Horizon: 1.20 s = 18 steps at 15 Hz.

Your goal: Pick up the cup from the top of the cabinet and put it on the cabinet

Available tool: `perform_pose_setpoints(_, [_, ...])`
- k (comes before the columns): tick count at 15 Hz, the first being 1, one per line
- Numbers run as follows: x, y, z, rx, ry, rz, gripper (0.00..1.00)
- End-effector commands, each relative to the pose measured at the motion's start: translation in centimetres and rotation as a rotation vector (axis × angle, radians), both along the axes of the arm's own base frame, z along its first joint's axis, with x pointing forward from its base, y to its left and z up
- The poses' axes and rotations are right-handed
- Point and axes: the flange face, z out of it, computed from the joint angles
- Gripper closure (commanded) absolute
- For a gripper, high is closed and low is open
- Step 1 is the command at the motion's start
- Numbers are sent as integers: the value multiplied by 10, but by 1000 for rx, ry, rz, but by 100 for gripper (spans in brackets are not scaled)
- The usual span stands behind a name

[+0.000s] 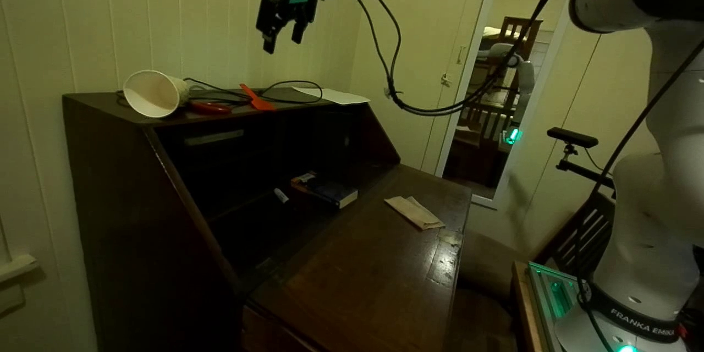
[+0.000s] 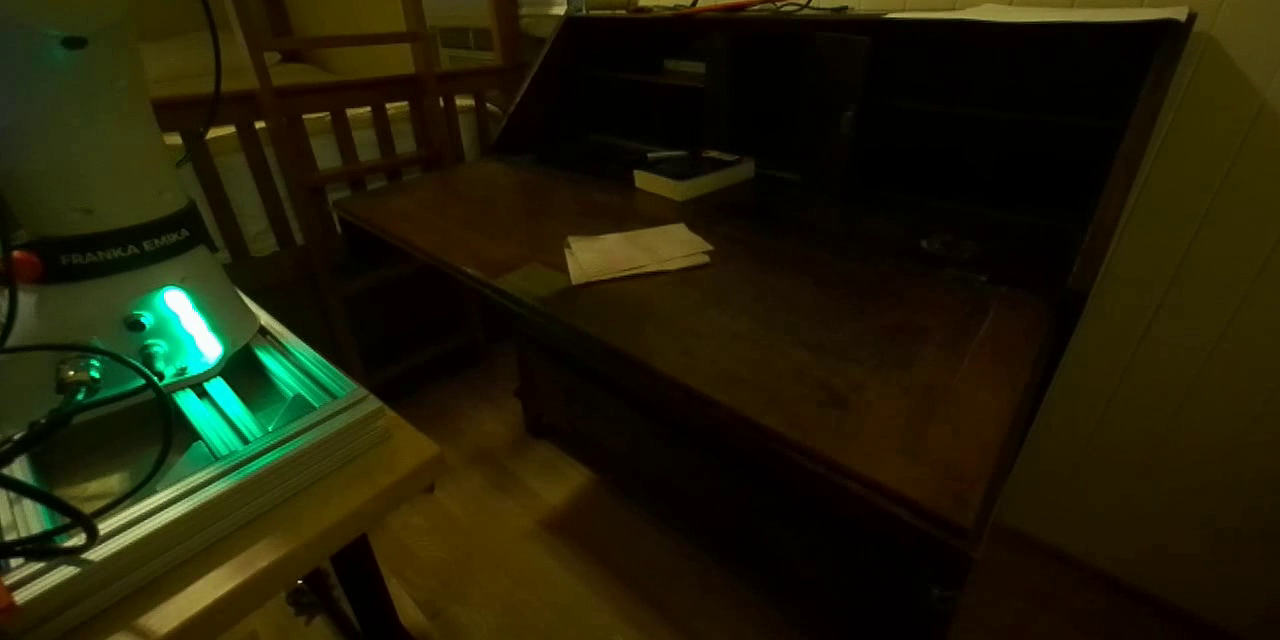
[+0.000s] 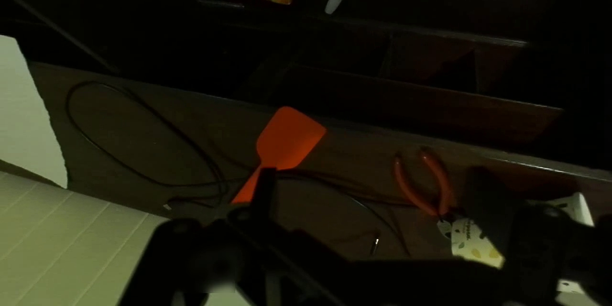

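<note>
Our claw (image 1: pixel 283 42) gapes empty, above and apart from the cup (image 1: pixel 155 94), lying on its side on the cabinet (image 1: pixel 352 275)

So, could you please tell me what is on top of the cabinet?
The cup lying on its side, a red-handled tool, an orange spatula, a black cable and some white paper. Anything beneath the paper is covered and cannot be seen.

Dimly lit; pale grooved walls (image 1: pixel 220 22); tall mirror (image 1: pixel 489 121); wooden floor (image 2: pixel 480 480); slatted furniture (image 2: pixel 345 135).
</note>
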Motion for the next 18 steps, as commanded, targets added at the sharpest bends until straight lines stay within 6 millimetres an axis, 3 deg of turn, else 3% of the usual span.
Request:
perform_pose_setpoints(1, [36, 44, -23, -76, -21, -42, 0])
perform_pose_setpoints(4, [51, 83, -38, -139, -80, -44, 0])
perform_pose_setpoints(7, [61, 119, -36, -159, -145, 52, 0])
perform_pose_setpoints(9, [65, 133, -32, -118, -172, 115, 0])
perform_pose_setpoints(12, [78, 136, -36, -85, -197, 249, 0])
perform_pose_setpoints(18, [96, 137, -77, -105, -78, 555, 0])
